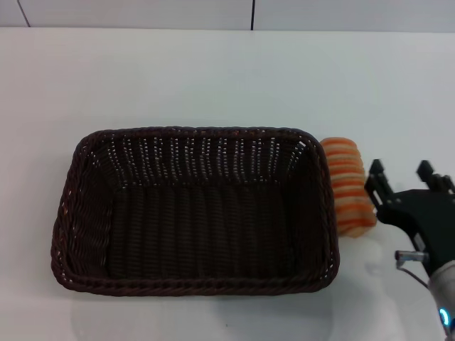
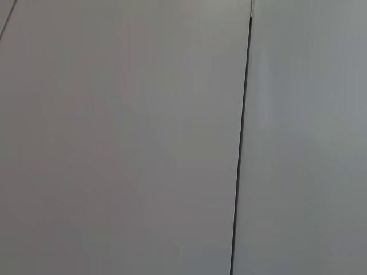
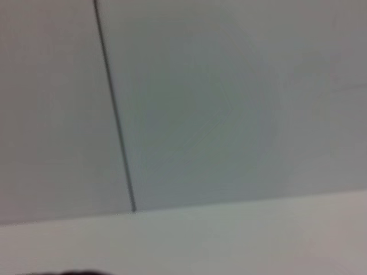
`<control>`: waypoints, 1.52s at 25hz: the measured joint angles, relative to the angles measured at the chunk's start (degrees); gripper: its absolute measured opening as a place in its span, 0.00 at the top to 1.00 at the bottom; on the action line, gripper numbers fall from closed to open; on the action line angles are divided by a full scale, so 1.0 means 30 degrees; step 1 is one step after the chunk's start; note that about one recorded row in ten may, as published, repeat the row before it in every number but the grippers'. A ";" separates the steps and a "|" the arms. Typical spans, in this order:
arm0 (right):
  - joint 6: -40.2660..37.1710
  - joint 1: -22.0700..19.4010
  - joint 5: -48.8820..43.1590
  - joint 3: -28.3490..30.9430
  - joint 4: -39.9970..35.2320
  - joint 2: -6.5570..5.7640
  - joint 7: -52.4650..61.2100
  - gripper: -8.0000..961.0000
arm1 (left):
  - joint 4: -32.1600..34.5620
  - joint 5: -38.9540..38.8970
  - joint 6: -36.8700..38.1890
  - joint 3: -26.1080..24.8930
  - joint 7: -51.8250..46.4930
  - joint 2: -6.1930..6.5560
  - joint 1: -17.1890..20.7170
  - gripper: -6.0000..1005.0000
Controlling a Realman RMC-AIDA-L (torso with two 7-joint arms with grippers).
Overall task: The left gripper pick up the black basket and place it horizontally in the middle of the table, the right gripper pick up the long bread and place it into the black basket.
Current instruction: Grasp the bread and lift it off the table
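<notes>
Just left of right pincer (image 1: 402, 179): long bread (image 1: 348, 186).

A black basket (image 1: 193, 210) is seen lying lengthwise across the middle of the white table (image 1: 213, 71), its hollow bare. A long bread (image 1: 348, 186) with orange stripes is set on the table just beside the basket's right end. The right gripper (image 1: 404, 179) is held near the bread's right side, its two fingers spread apart.
</notes>
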 joint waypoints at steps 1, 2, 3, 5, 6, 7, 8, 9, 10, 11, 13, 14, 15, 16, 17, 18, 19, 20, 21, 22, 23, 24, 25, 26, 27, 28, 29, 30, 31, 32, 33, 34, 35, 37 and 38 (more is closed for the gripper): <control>0.0374 0.0070 0.0129 0.0104 -0.0045 -0.0014 0.0007 0.30 | -0.0004 -0.0019 0.0001 0.0000 -0.0010 -0.0001 -0.0001 0.40; 0.0698 0.0095 0.0220 0.0221 -0.0089 -0.0020 0.0011 0.30 | -0.0013 -0.0036 0.0001 -0.0009 -0.0019 -0.0001 -0.0003 0.40; 0.0917 0.0079 0.0276 0.0326 -0.0132 -0.0019 0.0008 0.30 | -0.0023 -0.0037 0.0001 -0.0033 -0.0027 -0.0002 -0.0004 0.40; 0.1364 -0.0029 0.0348 0.0537 -0.0308 0.0025 0.0006 0.31 | -0.0044 -0.0036 0.0000 -0.0131 -0.0043 -0.0005 -0.0007 0.40; 0.1674 -0.0068 0.0367 0.0627 -0.0444 0.0056 0.0005 0.31 | -0.0053 -0.0032 -0.0001 -0.0199 -0.0050 -0.0008 -0.0013 0.40; 0.2042 -0.0089 0.0405 0.0744 -0.0594 0.0080 0.0016 0.31 | -0.0061 -0.0031 -0.0004 -0.0236 -0.0052 -0.0010 -0.0028 0.40; 0.2483 -0.0106 0.0456 0.0907 -0.0793 0.0116 0.0036 0.31 | -0.0062 -0.0032 -0.0003 -0.0260 -0.0052 -0.0011 -0.0040 0.40; 0.3347 -0.0118 0.0550 0.1275 -0.1234 0.0236 0.0054 0.32 | -0.0063 -0.0032 -0.0002 -0.0278 -0.0054 -0.0012 -0.0057 0.40; 0.3347 -0.0118 0.0550 0.1275 -0.1234 0.0236 0.0054 0.32 | -0.0062 -0.0032 0.0002 -0.0287 -0.0056 -0.0013 -0.0075 0.40; 0.3775 -0.0132 0.0588 0.1433 -0.1448 0.0307 0.0061 0.32 | -0.0062 -0.0032 0.0001 -0.0293 -0.0058 -0.0013 -0.0081 0.40; 0.4578 -0.0144 0.0591 0.1775 -0.1851 0.0433 0.0110 0.33 | -0.0063 -0.0032 -0.0012 -0.0298 -0.0059 -0.0013 -0.0091 0.40; 0.5512 -0.0133 0.0589 0.2156 -0.2319 0.0577 0.0181 0.33 | -0.0059 -0.0031 -0.0048 -0.0323 -0.0059 -0.0013 -0.0104 0.40; 0.5512 -0.0133 0.0589 0.2156 -0.2319 0.0577 0.0181 0.33 | -0.0059 -0.0031 -0.0048 -0.0323 -0.0059 -0.0013 -0.0104 0.40; 0.5959 -0.0120 0.0570 0.2334 -0.2556 0.0657 0.0206 0.33 | -0.0042 -0.0031 -0.0062 -0.0348 -0.0059 -0.0012 -0.0114 0.40; 0.6332 -0.0116 0.0527 0.2505 -0.2759 0.0752 0.0214 0.34 | -0.0031 -0.0031 -0.0068 -0.0371 -0.0060 -0.0014 -0.0121 0.40; 0.6687 -0.0115 0.0467 0.2669 -0.2974 0.0858 0.0219 0.34 | -0.0023 -0.0031 -0.0080 -0.0388 -0.0059 -0.0013 -0.0126 0.40; 0.7193 -0.0119 0.0386 0.2934 -0.3357 0.1020 0.0219 0.34 | -0.0015 -0.0031 -0.0094 -0.0399 -0.0060 -0.0015 -0.0125 0.40; 0.7193 -0.0119 0.0386 0.2934 -0.3357 0.1020 0.0219 0.34 | -0.0014 -0.0031 -0.0105 -0.0405 -0.0064 -0.0014 -0.0126 0.40; 0.7386 -0.0118 0.0370 0.3029 -0.3474 0.1061 0.0219 0.35 | -0.0011 -0.0028 -0.0124 -0.0412 -0.0071 -0.0013 -0.0125 0.40; 0.7580 -0.0118 0.0365 0.3131 -0.3580 0.1086 0.0220 0.35 | -0.0009 -0.0023 -0.0135 -0.0419 -0.0077 -0.0014 -0.0126 0.40; 0.7706 -0.0113 0.0361 0.3196 -0.3637 0.1098 0.0220 0.35 | -0.0006 -0.0022 -0.0137 -0.0426 -0.0085 -0.0013 -0.0126 0.40; 0.7796 -0.0101 0.0304 0.3243 -0.3700 0.1127 0.0220 0.36 | -0.0008 -0.0022 -0.0143 -0.0434 -0.0089 -0.0014 -0.0126 0.40; 0.7796 -0.0101 0.0304 0.3243 -0.3700 0.1127 0.0220 0.36 | -0.0008 -0.0022 -0.0143 -0.0434 -0.0089 -0.0014 -0.0126 0.40; 0.7806 -0.0107 0.0222 0.3260 -0.3724 0.1151 0.0220 0.36 | -0.0018 -0.0024 -0.0148 -0.0437 -0.0095 -0.0014 -0.0125 0.40; 0.7822 -0.0122 0.0116 0.3285 -0.3735 0.1186 0.0220 0.36 | -0.0028 -0.0031 -0.0156 -0.0437 -0.0101 -0.0014 -0.0125 0.40; 0.7803 -0.0165 0.0008 0.3326 -0.3737 0.1224 0.0220 0.37 | -0.0030 -0.0056 -0.0167 -0.0447 -0.0110 -0.0014 -0.0125 0.40; 0.7702 -0.0268 -0.0214 0.3387 -0.3718 0.1274 0.0219 0.37 | -0.0033 -0.0101 -0.0173 -0.0461 -0.0121 -0.0020 -0.0142 0.40; 0.7702 -0.0268 -0.0214 0.3387 -0.3718 0.1274 0.0219 0.37 | -0.0033 -0.0101 -0.0173 -0.0461 -0.0121 -0.0020 -0.0142 0.40; 0.7646 -0.0365 -0.0404 0.3412 -0.3698 0.1291 0.0219 0.37 | -0.0036 -0.0111 -0.0176 -0.0467 -0.0121 -0.0026 -0.0156 0.40; 0.7626 -0.0503 -0.0636 0.3474 -0.3684 0.1315 0.0218 0.38 | -0.0041 -0.0114 -0.0177 -0.0470 -0.0122 -0.0033 -0.0173 0.40; 0.7631 -0.0625 -0.0821 0.3573 -0.3692 0.1339 0.0219 0.38 | -0.0048 -0.0115 -0.0178 -0.0470 -0.0121 -0.0041 -0.0189 0.40; 0.7677 -0.0841 -0.0991 0.3854 -0.3743 0.1404 0.0218 0.38 | -0.0048 -0.0124 -0.0179 -0.0470 -0.0122 -0.0042 -0.0200 0.40; 0.7677 -0.0841 -0.0991 0.3854 -0.3743 0.1404 0.0218 0.38 | -0.0048 -0.0124 -0.0179 -0.0470 -0.0122 -0.0042 -0.0200 0.40; 0.7687 -0.1005 -0.0999 0.4065 -0.3803 0.1473 0.0217 0.39 | -0.0048 -0.0130 -0.0198 -0.0470 -0.0131 -0.0042 -0.0210 0.40; 0.7670 -0.1073 -0.1007 0.4136 -0.3835 0.1511 0.0217 0.39 | -0.0048 -0.0131 -0.0210 -0.0469 -0.0140 -0.0042 -0.0213 0.40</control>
